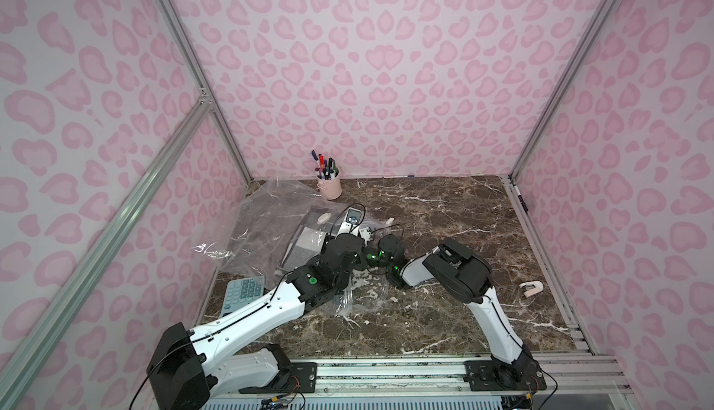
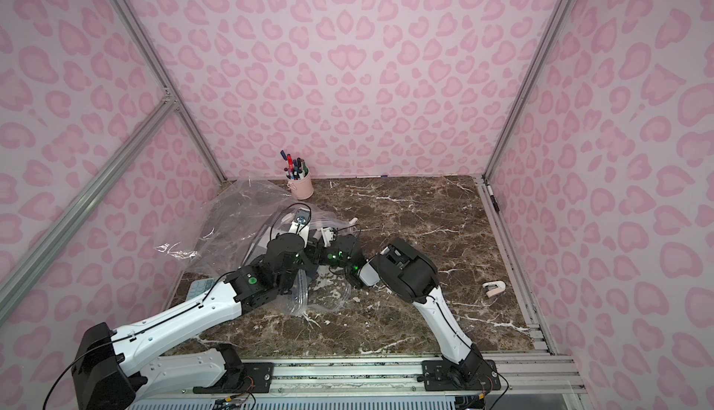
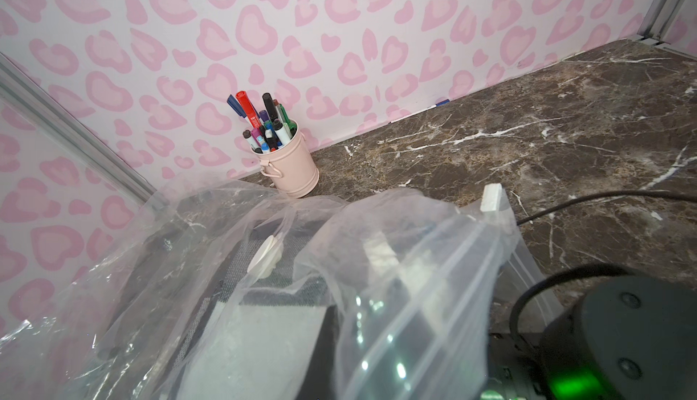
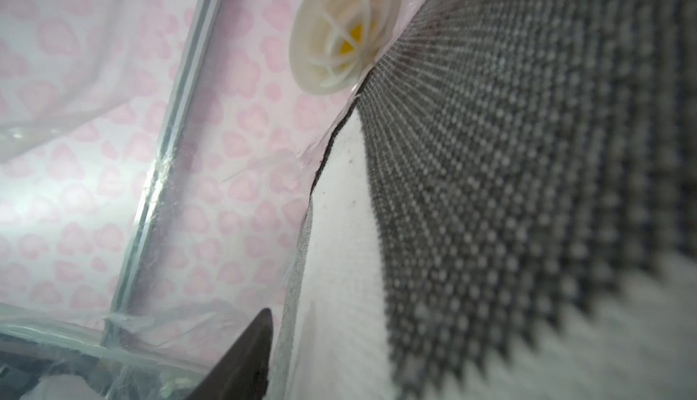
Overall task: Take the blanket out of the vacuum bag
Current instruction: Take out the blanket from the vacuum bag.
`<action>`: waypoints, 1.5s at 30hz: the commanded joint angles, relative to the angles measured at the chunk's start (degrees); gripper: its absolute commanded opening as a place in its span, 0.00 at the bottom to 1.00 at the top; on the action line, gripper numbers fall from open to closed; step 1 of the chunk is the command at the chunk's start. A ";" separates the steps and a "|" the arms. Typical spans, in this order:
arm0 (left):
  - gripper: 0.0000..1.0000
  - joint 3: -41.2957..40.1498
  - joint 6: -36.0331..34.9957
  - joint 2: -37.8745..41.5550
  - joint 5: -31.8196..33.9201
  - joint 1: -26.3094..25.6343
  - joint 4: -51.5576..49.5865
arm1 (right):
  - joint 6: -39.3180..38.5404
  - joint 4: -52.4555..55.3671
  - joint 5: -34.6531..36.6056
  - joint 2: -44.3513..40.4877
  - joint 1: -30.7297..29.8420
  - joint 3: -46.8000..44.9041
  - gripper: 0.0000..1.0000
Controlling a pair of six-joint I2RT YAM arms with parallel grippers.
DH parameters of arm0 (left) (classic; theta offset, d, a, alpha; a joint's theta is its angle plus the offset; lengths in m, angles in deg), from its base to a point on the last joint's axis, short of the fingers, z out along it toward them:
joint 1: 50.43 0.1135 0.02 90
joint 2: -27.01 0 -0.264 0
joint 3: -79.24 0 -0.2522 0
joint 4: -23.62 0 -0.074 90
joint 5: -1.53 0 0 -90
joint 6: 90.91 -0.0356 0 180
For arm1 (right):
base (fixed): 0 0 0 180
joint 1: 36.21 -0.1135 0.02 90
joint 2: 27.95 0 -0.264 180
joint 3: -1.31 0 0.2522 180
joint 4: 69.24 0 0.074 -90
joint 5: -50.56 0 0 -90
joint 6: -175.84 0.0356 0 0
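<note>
The vacuum bag (image 1: 255, 222) is spread over the far-left part of the marble table (image 1: 444, 234), with its long axis laid roughly across the table. The zip edge, marked by the white slider clip (image 1: 389, 220), is turned toward the table's middle, and the crumpled closed end is pushed against the left wall. The round white valve (image 1: 323, 217) is seen tilted on the upper film.

The blanket (image 3: 264, 341) is held inside the bag, folded, white with a grey dotted weave, just beneath the valve. A pink cup (image 1: 330, 189) by the back wall is filled with upright markers (image 1: 323, 166), whose printing is too small to be read. A flatter part of the same clear bag (image 1: 363, 296) is laid nearer the arms. A calculator (image 1: 243, 292) is partly covered by the left arm, and its key labels cannot be read.

The left gripper is partly hidden beneath its wrist. Its jaws are clenched, though what is pinched cannot be told. Of the right gripper (image 4: 245, 356) only one dark finger is shown, inside the bag beside the blanket. Whether it is released or clenched cannot be told.
</note>
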 commanded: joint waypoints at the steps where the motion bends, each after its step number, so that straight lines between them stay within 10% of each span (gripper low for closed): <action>1: 0.04 -0.09 0.07 0.38 0.23 0.09 0.75 | 1.27 -1.76 -1.16 0.95 -0.03 1.12 0.32; 4: 0.04 -0.16 0.05 0.36 0.81 0.03 0.84 | 1.01 -1.92 -1.07 0.00 -0.03 -0.19 0.00; 27: 0.04 12.56 -3.99 -11.79 2.14 4.84 5.34 | -7.38 9.58 0.08 -13.25 -2.14 -9.49 0.00; 45: 0.04 6.50 0.59 -7.44 0.66 8.83 2.89 | -23.53 32.03 9.18 -30.30 -6.85 -15.41 0.00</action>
